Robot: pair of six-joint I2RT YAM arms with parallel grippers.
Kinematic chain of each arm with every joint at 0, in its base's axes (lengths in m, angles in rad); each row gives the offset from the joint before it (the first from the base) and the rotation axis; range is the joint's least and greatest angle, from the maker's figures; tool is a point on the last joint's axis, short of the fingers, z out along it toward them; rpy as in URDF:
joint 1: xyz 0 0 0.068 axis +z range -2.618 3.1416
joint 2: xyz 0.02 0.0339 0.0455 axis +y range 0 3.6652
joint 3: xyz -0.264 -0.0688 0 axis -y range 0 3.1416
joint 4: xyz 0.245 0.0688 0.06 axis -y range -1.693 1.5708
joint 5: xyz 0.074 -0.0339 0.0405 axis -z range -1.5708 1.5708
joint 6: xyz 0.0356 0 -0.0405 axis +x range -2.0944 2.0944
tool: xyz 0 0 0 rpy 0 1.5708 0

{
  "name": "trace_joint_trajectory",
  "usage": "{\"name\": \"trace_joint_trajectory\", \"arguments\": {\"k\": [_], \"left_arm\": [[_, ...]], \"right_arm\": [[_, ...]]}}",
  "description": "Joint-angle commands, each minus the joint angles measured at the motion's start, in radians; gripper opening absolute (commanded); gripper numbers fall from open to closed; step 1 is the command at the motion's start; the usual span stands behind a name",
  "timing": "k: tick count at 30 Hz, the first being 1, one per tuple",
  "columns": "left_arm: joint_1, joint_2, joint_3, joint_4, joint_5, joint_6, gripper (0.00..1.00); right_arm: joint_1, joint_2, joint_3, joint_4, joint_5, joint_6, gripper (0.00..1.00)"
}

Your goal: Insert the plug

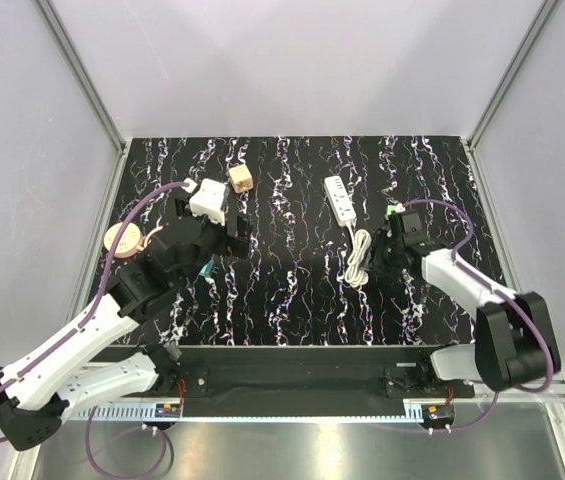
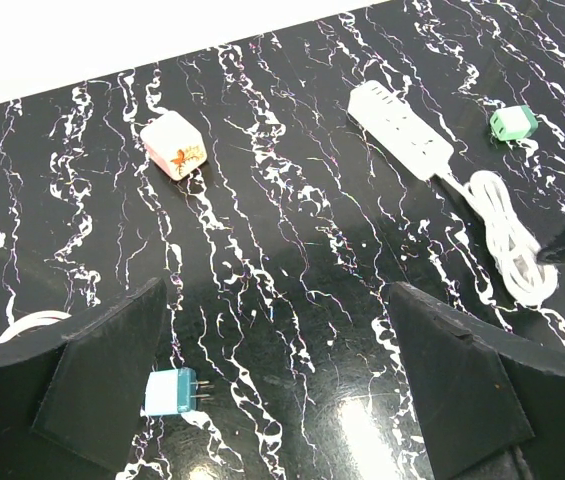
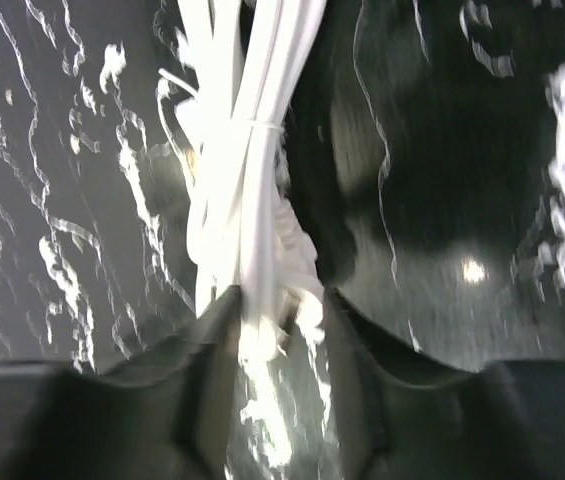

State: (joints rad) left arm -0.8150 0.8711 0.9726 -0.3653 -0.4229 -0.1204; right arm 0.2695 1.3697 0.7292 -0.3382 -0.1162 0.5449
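Note:
The light-green plug [image 1: 394, 211] lies on the black marbled table just right of the white power strip [image 1: 339, 198]. Both show in the left wrist view, the plug [image 2: 513, 123] and the strip [image 2: 400, 128]. The strip's coiled white cord [image 1: 359, 258] trails toward me. My right gripper [image 1: 375, 255] is at the cord's right side. In the right wrist view the gripper [image 3: 280, 300] is partly open at the cord bundle [image 3: 252, 190]. My left gripper [image 2: 277, 380] is open and empty, high over the table at the left.
A teal-and-white adapter block [image 2: 169, 393] lies beside my left finger [image 2: 102, 380]; it also shows in the top view [image 1: 205, 268]. A beige cube [image 1: 240, 178] sits at the back left. A round peach object [image 1: 122, 238] lies at the left edge.

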Motion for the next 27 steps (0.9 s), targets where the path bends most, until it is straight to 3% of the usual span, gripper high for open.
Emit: {"name": "trace_joint_trajectory", "arguments": {"k": [1,3,5,9,15,20,27], "left_arm": [[-0.009,-0.014,0.003,0.045,-0.001,0.007,0.99],[-0.010,-0.014,0.002,0.045,-0.005,0.007,0.99],[-0.012,-0.014,0.000,0.045,-0.013,0.010,0.99],[-0.019,-0.014,-0.005,0.045,-0.039,0.019,0.99],[-0.030,-0.007,-0.002,0.045,-0.048,0.030,0.99],[-0.033,-0.006,-0.006,0.045,-0.060,0.031,0.99],[-0.036,0.000,-0.005,0.043,-0.070,0.033,0.99]], "right_arm": [[0.007,-0.115,0.025,-0.116,-0.001,0.032,0.54],[-0.004,-0.144,0.068,-0.128,0.096,0.009,0.62],[-0.062,-0.108,0.123,-0.125,0.169,-0.034,0.64],[-0.151,0.035,0.284,-0.142,0.206,-0.094,0.60],[-0.153,0.281,0.512,-0.159,0.312,-0.178,0.50],[-0.153,0.498,0.653,-0.137,0.386,-0.267,0.51],[-0.153,0.621,0.751,-0.168,0.444,-0.373,0.58]]}}
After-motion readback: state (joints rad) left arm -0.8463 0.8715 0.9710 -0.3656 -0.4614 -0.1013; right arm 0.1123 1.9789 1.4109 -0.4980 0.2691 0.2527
